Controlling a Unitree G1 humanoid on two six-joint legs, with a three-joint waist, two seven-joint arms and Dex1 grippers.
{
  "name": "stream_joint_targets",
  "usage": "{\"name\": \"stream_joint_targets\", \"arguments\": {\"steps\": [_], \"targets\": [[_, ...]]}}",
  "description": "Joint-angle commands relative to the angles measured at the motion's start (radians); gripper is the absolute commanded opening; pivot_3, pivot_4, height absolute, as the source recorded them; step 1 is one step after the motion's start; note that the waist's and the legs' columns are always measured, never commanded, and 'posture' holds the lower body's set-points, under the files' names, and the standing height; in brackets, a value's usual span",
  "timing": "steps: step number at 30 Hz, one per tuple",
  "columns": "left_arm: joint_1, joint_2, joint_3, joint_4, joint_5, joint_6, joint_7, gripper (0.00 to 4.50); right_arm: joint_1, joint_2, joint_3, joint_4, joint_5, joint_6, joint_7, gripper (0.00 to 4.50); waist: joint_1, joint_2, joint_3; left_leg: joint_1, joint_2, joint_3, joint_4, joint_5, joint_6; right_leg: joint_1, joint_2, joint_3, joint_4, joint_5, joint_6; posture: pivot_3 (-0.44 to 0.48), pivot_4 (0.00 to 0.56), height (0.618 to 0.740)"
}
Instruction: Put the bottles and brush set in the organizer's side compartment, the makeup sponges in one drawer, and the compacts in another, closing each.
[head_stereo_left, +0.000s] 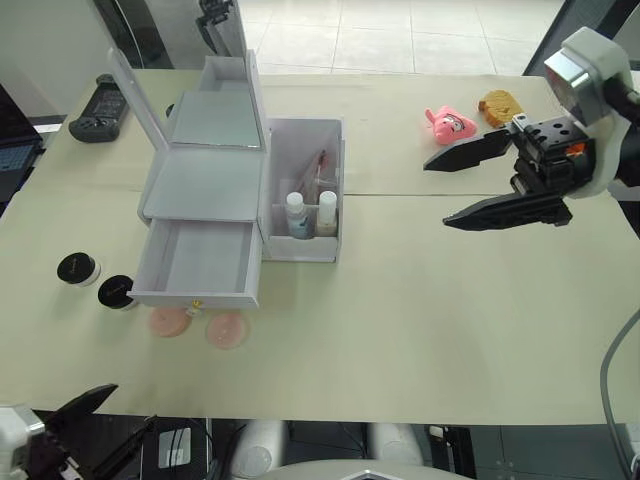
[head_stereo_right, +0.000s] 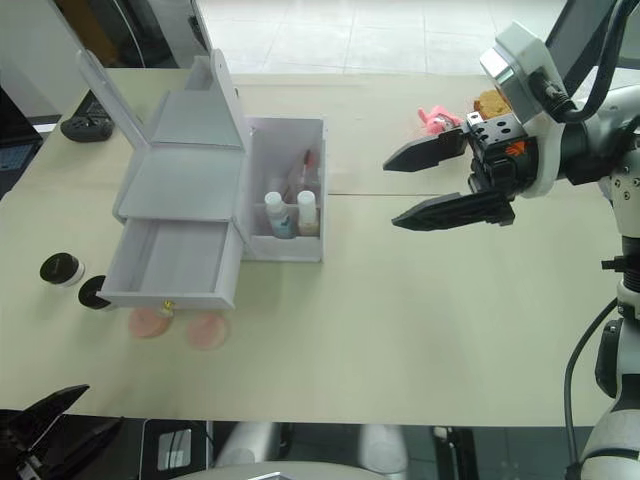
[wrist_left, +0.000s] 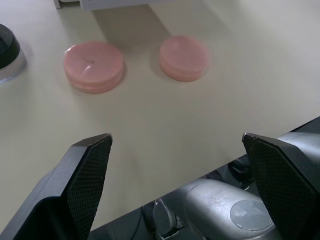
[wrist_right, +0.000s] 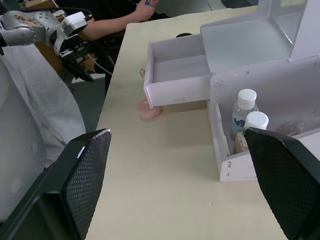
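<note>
The white organizer (head_stereo_left: 215, 185) stands at the table's left with its lid up. Its side compartment (head_stereo_left: 335, 215) holds two white-capped bottles (head_stereo_left: 296, 213) and the brush set (head_stereo_left: 316, 170). The lower drawer (head_stereo_left: 200, 262) is pulled out and empty. In front of it lie two pink makeup sponges (wrist_left: 94, 66). Two black compacts (head_stereo_left: 78, 268) sit left of the drawer. My right gripper (head_stereo_left: 437, 193) hovers open and empty, right of the side compartment. My left gripper (wrist_left: 175, 145) is open and empty at the near table edge, short of the sponges.
A pink toy (head_stereo_left: 452, 124) and an orange toy (head_stereo_left: 497, 103) lie at the far right. A black controller (head_stereo_left: 97, 112) rests at the far left. A person sits beyond the table's left end.
</note>
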Motion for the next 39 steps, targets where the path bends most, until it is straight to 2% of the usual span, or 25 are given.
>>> {"name": "stream_joint_targets", "arguments": {"steps": [1, 4, 9, 16, 24, 31, 39], "targets": [[-0.008, -0.032, -0.069, -0.019, 0.082, -0.068, 0.064, 4.49, -0.030, -0.015, -0.009, -0.015, -0.006, -0.016, 0.065, 4.50, 0.003, 0.000, 0.000, 0.000, 0.000, 0.000, 0.000, 0.000, 0.000, 0.000, 0.000, 0.000, 0.000, 0.000, 0.000, 0.000, 0.150, 0.740], [-0.040, -0.054, -0.132, -0.032, 0.107, -0.066, 0.131, 4.49, -0.029, -0.019, -0.010, -0.018, -0.014, -0.015, 0.060, 4.50, 0.009, 0.000, 0.000, 0.000, 0.000, 0.000, 0.000, 0.000, 0.000, 0.000, 0.000, 0.000, 0.000, 0.000, 0.000, 0.000, 0.150, 0.740], [-0.091, -0.031, -0.211, -0.100, 0.087, 0.049, 0.245, 4.49, -0.026, -0.022, -0.022, -0.034, -0.016, -0.006, 0.047, 4.50, 0.013, 0.000, 0.000, 0.000, 0.000, 0.000, 0.002, 0.000, 0.000, 0.000, 0.000, 0.000, 0.001, 0.000, 0.000, 0.000, 0.150, 0.740], [-0.203, 0.002, -0.335, -0.195, 0.096, 0.217, 0.407, 4.49, 0.047, -0.042, -0.045, -0.168, 0.048, 0.025, 0.040, 4.50, 0.014, 0.000, 0.000, 0.000, 0.000, 0.000, 0.002, 0.000, 0.000, 0.000, 0.000, 0.000, 0.001, 0.000, 0.000, 0.000, 0.150, 0.740], [-0.314, 0.009, -0.442, -0.161, 0.140, 0.258, 0.507, 4.49, 0.304, -0.008, -0.158, -0.307, 0.114, -0.004, -0.063, 4.50, 0.015, -0.001, 0.000, 0.000, 0.000, 0.000, 0.004, 0.000, 0.001, 0.001, 0.000, 0.000, 0.002, 0.000, 0.000, 0.000, 0.150, 0.740], [-0.393, 0.013, -0.470, -0.126, 0.151, 0.273, 0.564, 4.49, 0.659, 0.115, -0.220, -0.356, -0.081, -0.352, -0.167, 4.50, 0.022, -0.005, -0.003, 0.001, -0.001, 0.000, 0.004, 0.000, 0.001, 0.002, 0.000, 0.000, 0.002, 0.000, 0.000, 0.000, 0.150, 0.740], [-0.437, 0.037, -0.534, -0.103, 0.167, 0.295, 0.575, 4.49, 0.753, 0.114, -0.188, -0.301, -0.154, -0.476, -0.135, 4.50, 0.013, -0.003, -0.003, 0.003, -0.001, 0.000, 0.005, 0.000, 0.001, 0.003, 0.000, 0.002, 0.003, 0.001, 0.001, 0.000, 0.150, 0.740]]}}
